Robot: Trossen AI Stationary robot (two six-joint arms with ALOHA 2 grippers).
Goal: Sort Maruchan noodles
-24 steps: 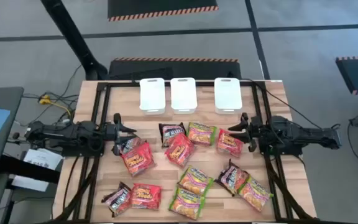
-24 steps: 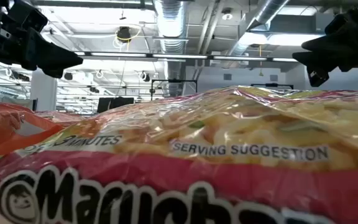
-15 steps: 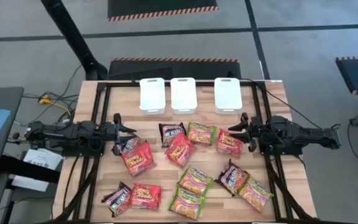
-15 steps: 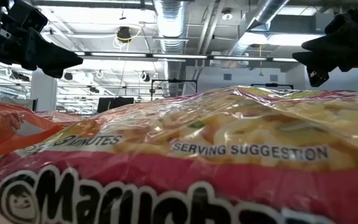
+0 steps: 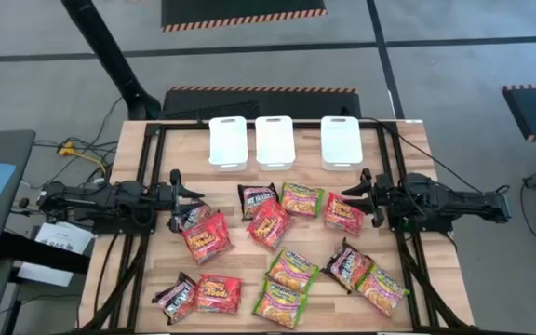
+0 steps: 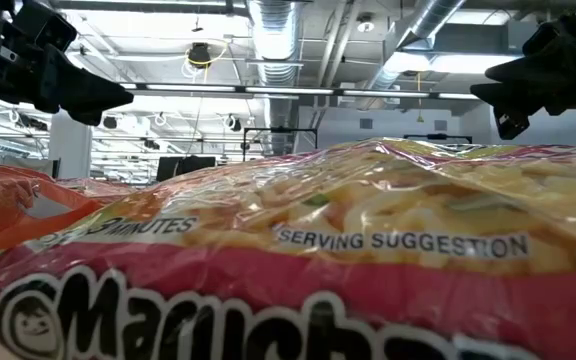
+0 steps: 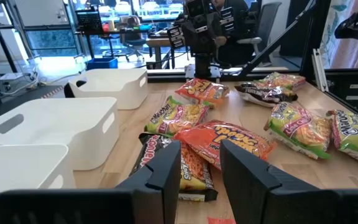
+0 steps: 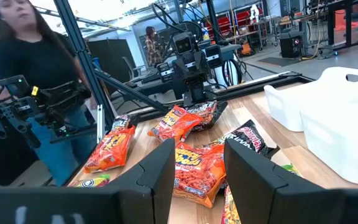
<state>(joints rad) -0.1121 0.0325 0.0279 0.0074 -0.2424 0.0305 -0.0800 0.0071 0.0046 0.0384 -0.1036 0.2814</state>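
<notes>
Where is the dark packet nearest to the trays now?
In the high view, the dark packet lies near the table's middle, just below the middle white tray, beside a green-yellow packet on its right.

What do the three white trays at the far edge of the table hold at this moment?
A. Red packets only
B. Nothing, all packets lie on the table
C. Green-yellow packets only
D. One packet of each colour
B. In the high view the three white trays show bare white insides, while the Maruchan noodles all lie scattered on the wooden table in front of them.
</notes>
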